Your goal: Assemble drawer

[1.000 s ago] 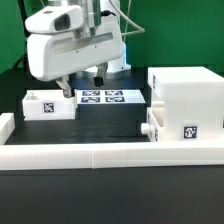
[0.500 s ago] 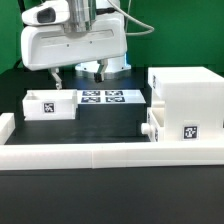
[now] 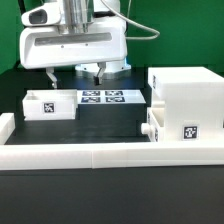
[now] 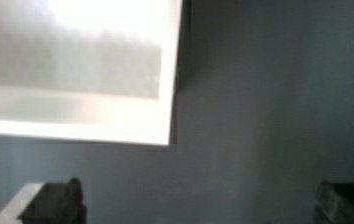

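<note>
The drawer's large white housing [image 3: 185, 100] stands at the exterior view's right, with a knobbed tray [image 3: 160, 130] set low on its left side. A second small open-topped tray [image 3: 50, 103] with a tag sits at the left. My gripper [image 3: 76, 75] hangs open and empty above the bare table near the left tray. Its fingers [image 3: 100, 72] are spread wide. In the wrist view the gripper [image 4: 200, 205] is open over dark table, and the white tray [image 4: 76, 70] lies beyond the fingertips [image 4: 53, 200].
The marker board [image 3: 102, 97] lies flat between the tray and the housing. A long low white border wall [image 3: 110, 155] runs along the front and turns up at the left end [image 3: 6, 124]. The table [image 3: 110, 125] is black.
The gripper has shifted a little toward the exterior view's left, staying open. The trays and housing have not moved.
</note>
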